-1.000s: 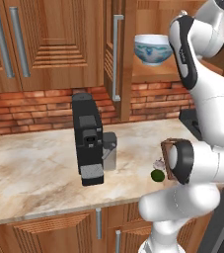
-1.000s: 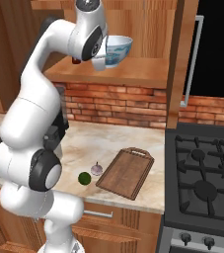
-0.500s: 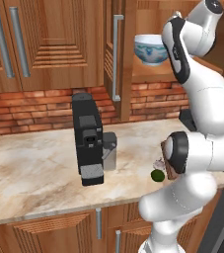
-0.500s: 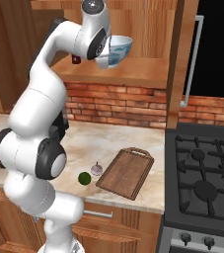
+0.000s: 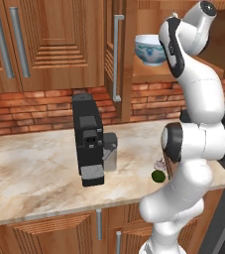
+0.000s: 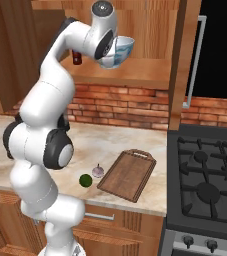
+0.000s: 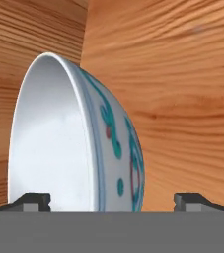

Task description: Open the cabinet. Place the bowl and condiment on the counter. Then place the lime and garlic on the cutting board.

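Observation:
The cabinet [image 5: 126,59] stands open, its doors swung out. On its shelf sits the pale blue-white bowl [image 5: 151,49] [image 6: 122,50] with teal markings. My gripper [image 7: 112,200] is up at the shelf, open, and the bowl's rim [image 7: 91,148] rises between the widely spread fingertips [image 7: 32,200]; I cannot tell whether they touch it. The dark condiment [image 6: 76,56] bottle stands on the same shelf, behind my arm. The lime [image 6: 86,180] [image 5: 157,176] and the garlic [image 6: 98,171] lie on the counter [image 5: 34,168], just left of the cutting board [image 6: 128,174].
A black coffee machine [image 5: 88,139] stands mid-counter. A gas stove [image 6: 210,175] adjoins the counter on the right. An open cabinet door [image 6: 185,60] with its grey handle juts out beside the shelf. Closed wall cabinets [image 5: 29,44] hang to the left.
The arm's upper part has swung in closer to the shelf, bringing the hand up to the bowl. The bowl, bottle, lime and garlic have not moved.

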